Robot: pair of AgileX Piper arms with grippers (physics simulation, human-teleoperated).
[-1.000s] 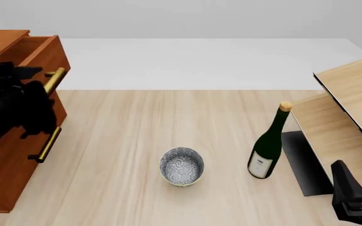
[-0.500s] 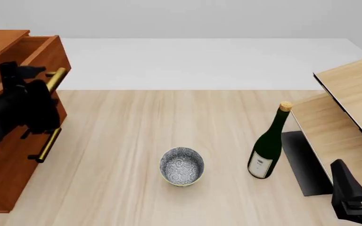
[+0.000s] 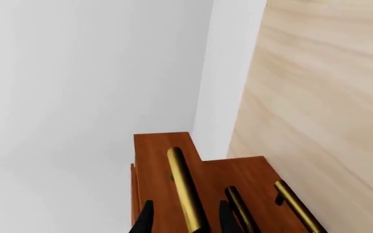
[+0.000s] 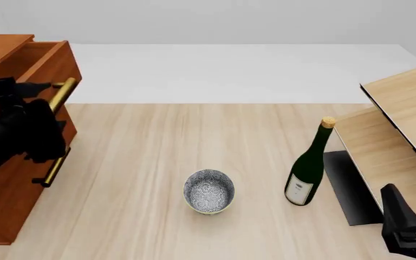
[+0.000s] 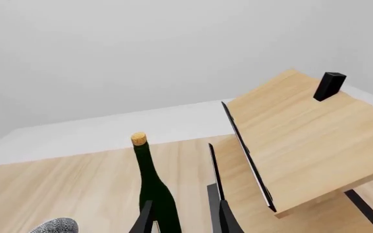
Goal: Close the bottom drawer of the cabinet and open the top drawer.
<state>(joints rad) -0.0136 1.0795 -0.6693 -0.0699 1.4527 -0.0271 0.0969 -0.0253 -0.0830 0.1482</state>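
Now the left claw (image 3: 181, 225), at nine o'clock, sits open around the top drawer's (image 4: 45, 62) handle (image 3: 186, 194); next, likely pull outward. Right claw (image 5: 183, 218) idles, spread.

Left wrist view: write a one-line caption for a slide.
Left gripper straddles the brass bar handle of the cabinet's top drawer.

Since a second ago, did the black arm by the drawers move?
Yes. In the front view the left gripper has slid a little left and down along the top drawer, judged against the cabinet, which stayed put.
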